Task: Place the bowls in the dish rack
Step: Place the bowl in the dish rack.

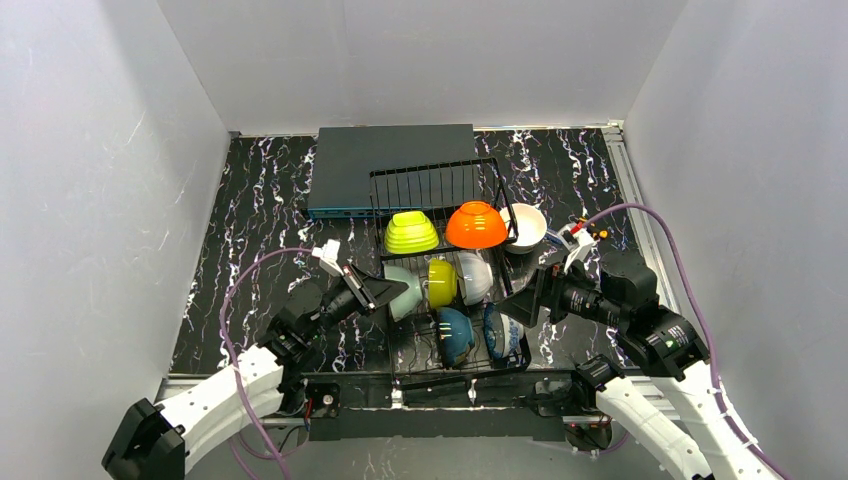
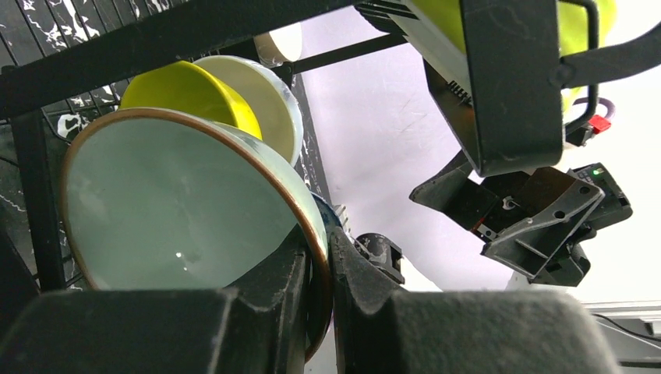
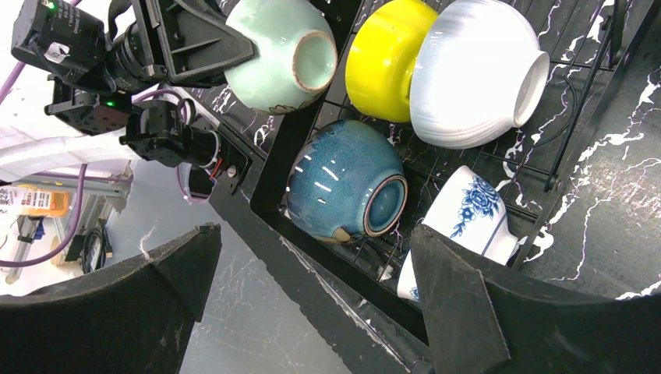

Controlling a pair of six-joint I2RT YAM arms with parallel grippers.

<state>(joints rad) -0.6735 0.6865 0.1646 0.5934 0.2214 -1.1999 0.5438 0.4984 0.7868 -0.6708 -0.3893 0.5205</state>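
**Mint bowl goes in at rack's left edge**

The left gripper (image 2: 327,261) is pinched nearly shut on the rim of the mint bowl (image 2: 179,210), one finger inside the wall and one outside. The bowl sits at the left edge of the rack (image 1: 430,185), in the middle row, just beside the yellow bowl (image 1: 441,282). Whether it already bears on the wires cannot be told.

Done well, this step likely means lowering until the bottom rim lodges between wires. The gripper would then open and back out leftward without dragging the rim.

The bowl stands on edge, mouth facing left toward the arm and foot pointing right at the yellow bowl. Being round, it has no long side; its mouth-to-foot line runs across the rack.

The right gripper (image 1: 527,297) hangs wide open and empty at the rack's right side.
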